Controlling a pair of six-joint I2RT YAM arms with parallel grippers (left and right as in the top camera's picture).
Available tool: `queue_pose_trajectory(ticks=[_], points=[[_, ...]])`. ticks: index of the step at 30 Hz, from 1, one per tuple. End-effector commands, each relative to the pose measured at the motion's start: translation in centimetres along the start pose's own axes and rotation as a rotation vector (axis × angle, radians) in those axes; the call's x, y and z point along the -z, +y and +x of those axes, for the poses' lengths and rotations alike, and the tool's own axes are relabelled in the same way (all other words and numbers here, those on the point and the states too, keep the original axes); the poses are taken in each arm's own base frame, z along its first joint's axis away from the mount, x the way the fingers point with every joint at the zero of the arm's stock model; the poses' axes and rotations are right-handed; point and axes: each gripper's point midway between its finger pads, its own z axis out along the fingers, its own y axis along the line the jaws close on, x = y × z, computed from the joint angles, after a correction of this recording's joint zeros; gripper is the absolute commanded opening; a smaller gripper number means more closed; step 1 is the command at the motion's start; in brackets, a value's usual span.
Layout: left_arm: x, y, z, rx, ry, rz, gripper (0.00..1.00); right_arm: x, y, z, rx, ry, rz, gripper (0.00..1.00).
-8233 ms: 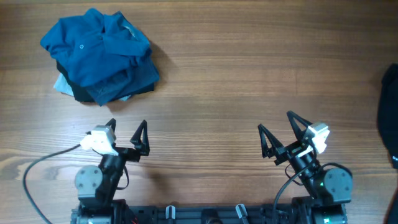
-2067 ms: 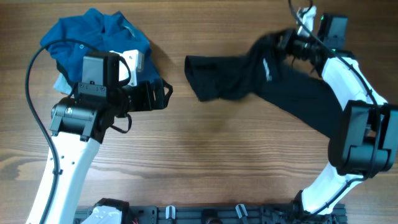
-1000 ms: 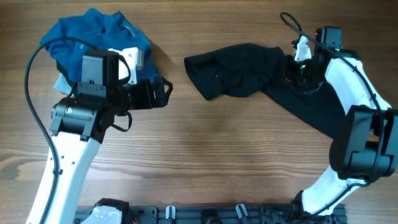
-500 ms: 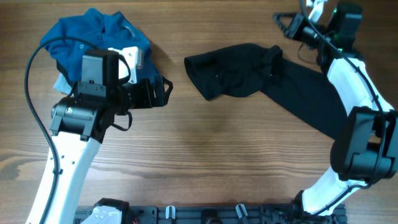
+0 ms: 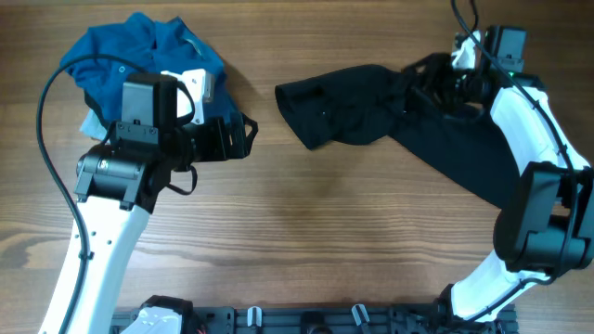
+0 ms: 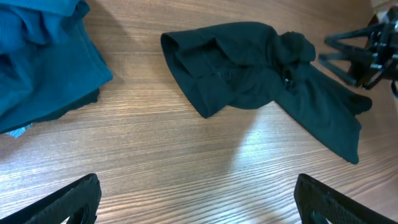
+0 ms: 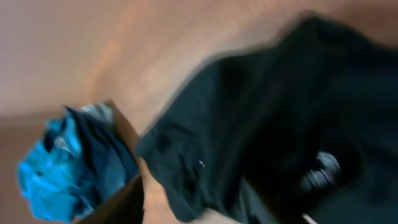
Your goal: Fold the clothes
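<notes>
- Half a second back my right gripper (image 5: 429, 82) was up by the far edge; it has dropped to hover above the bunched top of the black shirt (image 5: 362, 107). The shirt itself and my left arm have not shifted.
- The black shirt lies crumpled at about 1 o'clock on the wooden table (image 5: 325, 241). An open cuff or hem points toward 9 o'clock, and a long flat stretch runs off toward 4 o'clock under my right arm.
- My right wrist view is blurred; a pale patch shows on the cloth, but I cannot read it.
- The right gripper's jaws are spread with nothing between them. From my left wrist view the tips sit just beside the bunched fold; they do not touch it.
- My left gripper (image 5: 247, 137) is wide apart and holds nothing, hovering at 9 o'clock and pointing toward 3 o'clock, at the shirt.
- At 10 o'clock sits the pile: a teal-blue polo (image 5: 139, 60) on top, a light-blue garment (image 5: 93, 125) and a dark garment (image 5: 121, 141) peeking out below. My left arm overlaps its near edge.
- Bare wood lies between the pile and the shirt, and across the whole 6 o'clock half.
- The shirt's 3 o'clock end lies near the table's right edge.
</notes>
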Motion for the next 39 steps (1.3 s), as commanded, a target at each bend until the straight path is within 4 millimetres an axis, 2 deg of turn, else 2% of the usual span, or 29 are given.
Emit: queue_pose_trajectory(ticks=[1,5,9,12,14,16,18,19,22,23,25,26,28,30,31,33,34,35,36,39], points=[[0.4,-0.4,-0.6,-0.027,-0.018,0.006,1.0,-0.3,-0.1,0.4,0.074,-0.005,0.044,0.54],[0.3,-0.4,-0.6,-0.027,-0.018,0.006,1.0,-1.1,-0.1,1.1,0.097,-0.001,0.066,0.54],[0.4,-0.4,-0.6,-0.027,-0.018,0.006,1.0,-2.0,0.8,1.7,0.119,0.003,0.057,0.47],[0.4,-0.4,-0.6,-0.027,-0.018,0.006,1.0,-2.2,-0.1,1.4,0.075,-0.026,0.119,0.34],[0.3,-0.4,-0.6,-0.027,-0.017,0.006,1.0,-2.1,-0.5,1.2,0.057,-0.041,0.143,0.21],[0.4,-0.4,-0.6,-0.027,-0.018,0.006,1.0,-2.1,-0.5,1.1,0.059,-0.043,0.141,0.04],[0.4,-0.4,-0.6,-0.027,-0.018,0.006,1.0,-2.2,-0.3,1.0,0.064,-0.047,0.132,0.04],[0.4,-0.4,-0.6,-0.027,-0.018,0.006,1.0,-2.2,0.3,0.9,0.073,-0.047,0.103,0.04],[0.4,-0.4,-0.6,-0.027,-0.018,0.006,1.0,-1.9,3.7,-0.1,0.138,-0.057,-0.071,0.04],[0.4,-0.5,-0.6,-0.027,-0.019,0.006,1.0,-1.1,6.2,-1.1,0.182,-0.083,-0.199,0.04],[0.4,-0.5,-0.8,-0.029,-0.024,0.008,1.0,0.7,9.2,-3.8,0.18,-0.167,-0.347,0.04],[0.4,-0.5,-0.9,-0.031,-0.029,0.009,1.0,2.1,10.7,-5.9,0.198,-0.26,-0.407,0.04],[0.4,-0.6,-1.0,-0.032,-0.034,0.011,1.0,3.4,11.8,-8.4,0.241,-0.399,-0.421,0.04],[0.4,-0.7,-1.3,-0.037,-0.046,0.015,1.0,4.2,10.7,-11.4,0.203,-0.563,-0.345,0.04],[0.4,-0.7,-1.4,-0.037,-0.048,0.016,1.0,3.7,10.2,-11.2,0.188,-0.544,-0.328,0.04],[0.4,-0.7,-1.4,-0.017,-0.048,0.016,1.0,2.6,9.0,-9.9,0.161,-0.466,-0.294,0.04],[0.4,-0.7,-1.3,0.001,-0.047,0.017,1.0,1.5,7.9,-8.5,0.161,-0.396,-0.253,0.05],[0.2,-0.8,-1.3,0.011,-0.041,0.018,1.0,0.6,6.7,-7.1,0.182,-0.333,-0.207,0.18],[-0.1,-0.9,-1.1,0.007,-0.032,0.02,0.99,0.0,5.7,-6.1,0.188,-0.289,-0.166,0.27],[-1.6,-1.7,-0.3,-0.012,0.017,0.031,0.99,-1.0,2.2,-3.2,0.23,-0.163,-0.037,0.41]])
